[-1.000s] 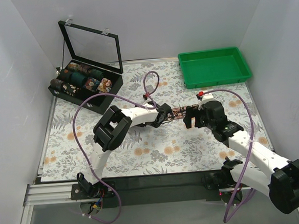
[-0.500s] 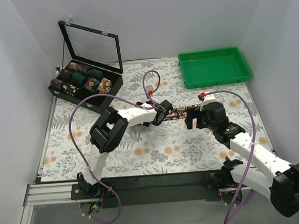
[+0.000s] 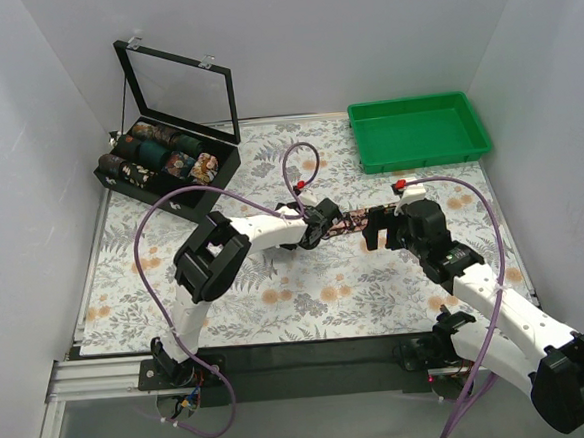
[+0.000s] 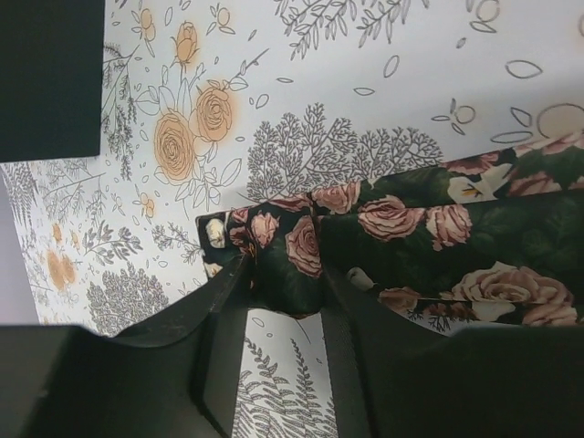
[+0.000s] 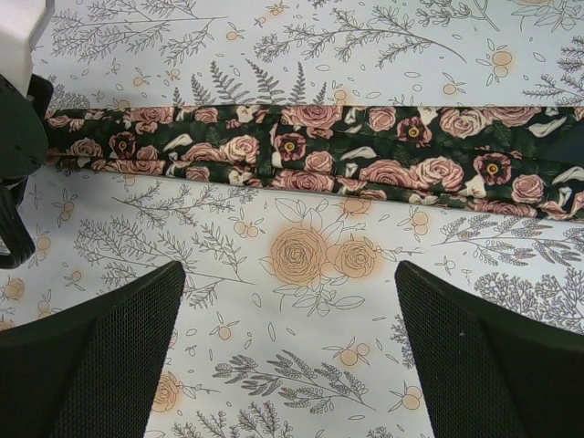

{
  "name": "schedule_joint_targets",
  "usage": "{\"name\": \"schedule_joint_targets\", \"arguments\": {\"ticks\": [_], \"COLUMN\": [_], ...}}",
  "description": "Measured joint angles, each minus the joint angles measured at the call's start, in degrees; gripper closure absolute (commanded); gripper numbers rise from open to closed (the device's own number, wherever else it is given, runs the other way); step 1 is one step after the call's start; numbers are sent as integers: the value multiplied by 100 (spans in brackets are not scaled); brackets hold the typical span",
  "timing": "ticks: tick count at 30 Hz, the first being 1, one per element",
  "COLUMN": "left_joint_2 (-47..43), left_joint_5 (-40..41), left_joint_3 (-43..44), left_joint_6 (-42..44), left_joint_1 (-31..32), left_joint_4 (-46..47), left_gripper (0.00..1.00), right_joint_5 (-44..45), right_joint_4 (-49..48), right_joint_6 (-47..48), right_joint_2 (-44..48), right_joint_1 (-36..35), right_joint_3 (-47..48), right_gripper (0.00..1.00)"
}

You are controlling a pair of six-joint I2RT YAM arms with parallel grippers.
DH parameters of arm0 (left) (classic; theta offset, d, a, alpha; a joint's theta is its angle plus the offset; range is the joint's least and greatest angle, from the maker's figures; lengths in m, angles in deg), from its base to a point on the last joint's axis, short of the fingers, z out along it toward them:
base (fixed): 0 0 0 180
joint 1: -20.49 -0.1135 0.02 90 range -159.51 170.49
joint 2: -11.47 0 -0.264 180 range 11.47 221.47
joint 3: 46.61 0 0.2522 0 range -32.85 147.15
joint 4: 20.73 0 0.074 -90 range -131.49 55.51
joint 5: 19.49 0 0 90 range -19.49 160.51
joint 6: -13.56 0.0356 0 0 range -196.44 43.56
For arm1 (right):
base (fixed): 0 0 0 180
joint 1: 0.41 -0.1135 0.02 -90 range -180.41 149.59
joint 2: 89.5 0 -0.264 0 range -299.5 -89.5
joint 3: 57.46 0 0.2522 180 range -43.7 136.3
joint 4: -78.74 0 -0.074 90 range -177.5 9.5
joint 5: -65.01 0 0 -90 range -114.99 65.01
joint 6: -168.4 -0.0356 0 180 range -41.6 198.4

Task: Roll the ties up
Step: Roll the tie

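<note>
You see one necktie [image 3: 357, 220], dark with pink roses and cream petals, lying flat as a long strip across the middle of the table cover [image 3: 127, 291], running from 9 to 3 o'clock. Rolled ties [image 3: 157, 153], dark floral and teal, sit in the open box [image 3: 221, 172] at 10 o'clock.

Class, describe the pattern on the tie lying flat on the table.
The tie is dark with pink roses; the right wrist view shows it best.

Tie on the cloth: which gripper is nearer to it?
Left. The left gripper straddles one end of the tie. The right gripper hangs open beside the tie's long edge, only the table cover between its fingers.
</note>
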Motion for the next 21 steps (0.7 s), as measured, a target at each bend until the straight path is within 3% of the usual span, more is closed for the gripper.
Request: {"name": "schedule_joint_targets", "arguments": {"ticks": [11,15,21], "left_joint_2": [-96,-210,-417], "left_joint_5": [7,-116,-400], "left_joint_3": [-245,-323,-387], "left_joint_6": [466,627,807], "left_joint_1": [116,109,116], "left_joint_4": [295,363,481], "left_gripper": [68,61,58], "right_joint_5": [22,44,92], "right_joint_4": [0,4,17], "right_joint_6": [7,11,13], "right_joint_2": [0,17,133], "right_joint_1": [0,0,0], "right_joint_3": [0,0,0], "right_gripper": [13,14,14]}}
